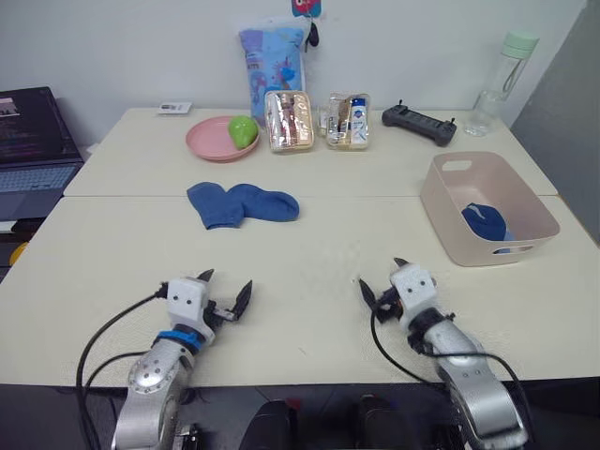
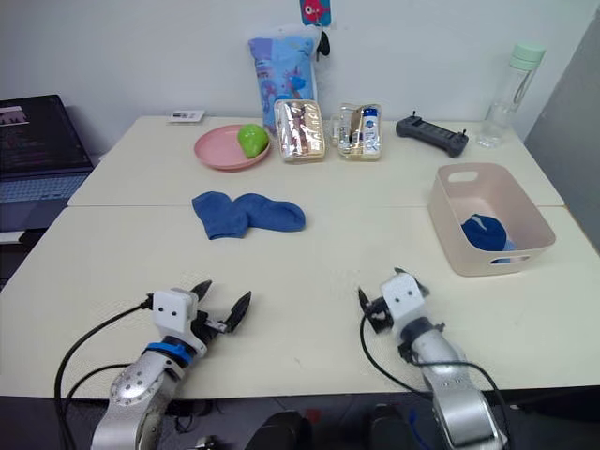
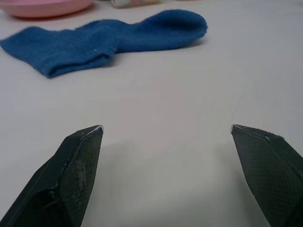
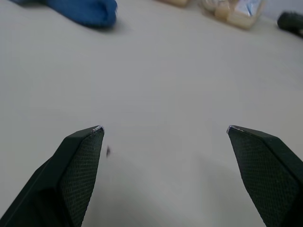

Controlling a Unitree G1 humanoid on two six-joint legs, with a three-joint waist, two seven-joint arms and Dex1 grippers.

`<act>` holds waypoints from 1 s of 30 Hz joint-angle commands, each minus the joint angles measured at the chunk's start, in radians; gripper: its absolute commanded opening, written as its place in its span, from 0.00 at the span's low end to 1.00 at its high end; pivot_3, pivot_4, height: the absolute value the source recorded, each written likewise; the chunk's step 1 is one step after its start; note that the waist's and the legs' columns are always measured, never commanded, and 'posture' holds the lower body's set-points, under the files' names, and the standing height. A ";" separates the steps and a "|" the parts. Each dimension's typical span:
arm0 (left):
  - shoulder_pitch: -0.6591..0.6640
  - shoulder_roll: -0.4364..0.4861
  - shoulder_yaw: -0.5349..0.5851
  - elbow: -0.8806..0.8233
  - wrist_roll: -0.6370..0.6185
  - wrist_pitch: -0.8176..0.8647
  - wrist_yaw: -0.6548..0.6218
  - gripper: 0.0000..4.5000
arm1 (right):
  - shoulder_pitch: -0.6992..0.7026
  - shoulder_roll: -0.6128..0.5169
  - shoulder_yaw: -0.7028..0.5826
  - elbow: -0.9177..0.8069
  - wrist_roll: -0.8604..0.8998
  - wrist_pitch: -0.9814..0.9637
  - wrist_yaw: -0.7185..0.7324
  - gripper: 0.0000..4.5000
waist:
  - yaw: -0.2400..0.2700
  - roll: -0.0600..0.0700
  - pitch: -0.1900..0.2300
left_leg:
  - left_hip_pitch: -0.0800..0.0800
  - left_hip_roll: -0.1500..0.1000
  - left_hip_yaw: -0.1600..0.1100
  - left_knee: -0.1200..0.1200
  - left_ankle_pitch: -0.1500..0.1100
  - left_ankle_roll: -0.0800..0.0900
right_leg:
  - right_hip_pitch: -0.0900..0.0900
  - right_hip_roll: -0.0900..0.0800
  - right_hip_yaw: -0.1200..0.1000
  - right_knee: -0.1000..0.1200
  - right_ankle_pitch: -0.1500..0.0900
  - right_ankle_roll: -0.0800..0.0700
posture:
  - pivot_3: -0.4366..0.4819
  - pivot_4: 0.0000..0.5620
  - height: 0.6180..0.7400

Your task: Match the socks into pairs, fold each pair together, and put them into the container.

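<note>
The socks (image 1: 242, 203) lie well ahead of both wide-open, empty grippers' jaws (another sits in the container (image 1: 441, 197)).

Gripper: left gripper (image 3: 165, 135), two black wedge-shaped fingers (image 3: 75, 175) with a textured face, set wide apart, nothing between them.
Surface: smooth cream-white table top (image 3: 161, 94), bare under and between the fingertips.
Socks: medium-blue soft knit ankle socks (image 3: 102, 40), lying flat on the table well beyond the fingertips; one cuff end overlaps the other sock, rounded toe pointing the other way.
Plate: flat round pink plate (image 3: 45, 7), only its near rim seen, just behind the socks.
</note>
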 commanded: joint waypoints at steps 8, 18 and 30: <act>-0.477 0.109 -0.015 0.352 0.042 0.055 -0.021 1.00 | -0.228 -0.124 -0.026 -0.045 0.264 0.131 0.345 1.00 | 0.000 -0.002 -0.001 | -0.001 -0.001 -0.004 0.000 0.000 0.000 | 0.001 0.000 -0.010 -0.001 0.000 0.000 | 0.48 0.27 1.00; -0.725 0.081 -0.108 0.850 0.167 -0.071 0.009 1.00 | -0.286 -0.163 -0.040 -0.038 0.314 0.173 0.350 1.00 | -0.002 -0.002 -0.001 | -0.003 0.000 -0.007 0.000 0.000 0.000 | -0.001 0.000 -0.012 -0.001 0.000 0.000 | 0.48 0.27 1.00; -0.793 0.046 -0.058 0.988 0.136 -0.129 0.035 0.31 | -0.270 -0.191 -0.049 -0.067 0.313 0.175 0.320 1.00 | -0.002 -0.002 -0.001 | -0.003 -0.001 -0.007 0.000 0.000 0.000 | -0.001 -0.001 -0.012 0.000 0.000 0.000 | 0.48 0.27 1.00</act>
